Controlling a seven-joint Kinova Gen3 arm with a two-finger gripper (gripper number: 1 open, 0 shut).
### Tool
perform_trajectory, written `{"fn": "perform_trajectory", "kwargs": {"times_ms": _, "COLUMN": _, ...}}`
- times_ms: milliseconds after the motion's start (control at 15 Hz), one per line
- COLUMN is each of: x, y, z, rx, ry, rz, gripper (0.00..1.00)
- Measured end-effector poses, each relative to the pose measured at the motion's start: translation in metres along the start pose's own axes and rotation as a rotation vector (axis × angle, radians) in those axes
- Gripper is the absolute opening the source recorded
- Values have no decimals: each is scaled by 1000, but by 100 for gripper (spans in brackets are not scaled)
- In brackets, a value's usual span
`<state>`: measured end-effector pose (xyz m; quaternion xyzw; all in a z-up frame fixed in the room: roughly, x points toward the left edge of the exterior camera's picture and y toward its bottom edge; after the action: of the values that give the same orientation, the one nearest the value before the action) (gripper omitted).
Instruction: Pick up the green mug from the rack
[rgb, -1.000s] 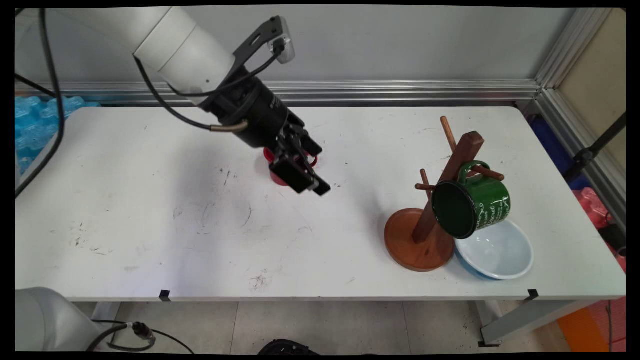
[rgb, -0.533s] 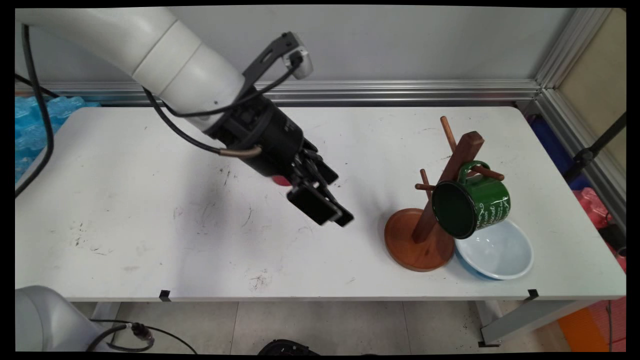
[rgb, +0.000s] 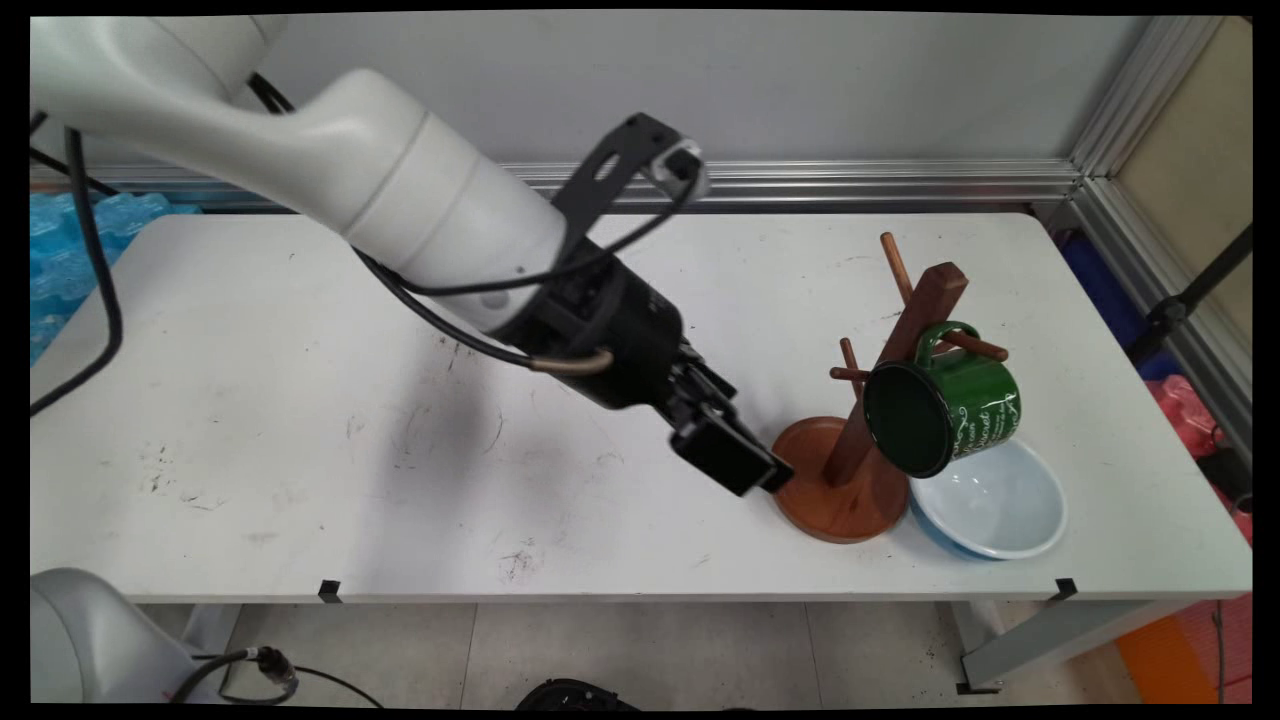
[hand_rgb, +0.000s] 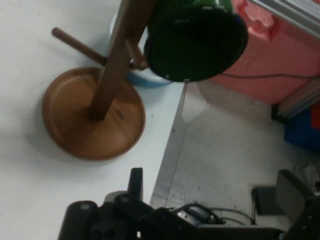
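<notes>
Main view: black two-finger gripper (rgb: 740, 462) sits well above the white table (rgb: 300, 400), pointing down & to the pic's right. Its tip only overlaps in view the left rim of the round brown wooden base (rgb: 815, 500) of a mug tree. Not touching it: well above it.

The tree's dark wooden post (rgb: 900, 350) leans, its long axis running from the base up & to the right. The dark green enamel mug (rgb: 960, 405) hangs by its handle on a peg on the far side of that post from the gripper, higher up, w/ its mouth turned toward the gripper side. A pale blue bowl (rgb: 1000, 500) sits under the mug, touching the base's right edge.

Hand view: fingers (hand_rgb: 80, 215) spread wide w/ nothing between them; base (hand_rgb: 90, 115) & post are ahead, off to one side of the gripper's line, and the mug (hand_rgb: 195, 45) is beyond them.
</notes>
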<state>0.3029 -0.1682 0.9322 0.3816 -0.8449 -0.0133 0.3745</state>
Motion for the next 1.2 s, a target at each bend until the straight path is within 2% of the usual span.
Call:
{"fn": "perform_trajectory", "kwargs": {"times_ms": 600, "x": 13, "y": 22, "z": 48, "rx": 2, "ry": 82, "rz": -75, "gripper": 100}}
{"fn": "perform_trajectory", "kwargs": {"times_ms": 1200, "x": 24, "y": 38, "z": 86, "rx": -46, "ry": 156, "rz": -151, "gripper": 100}}
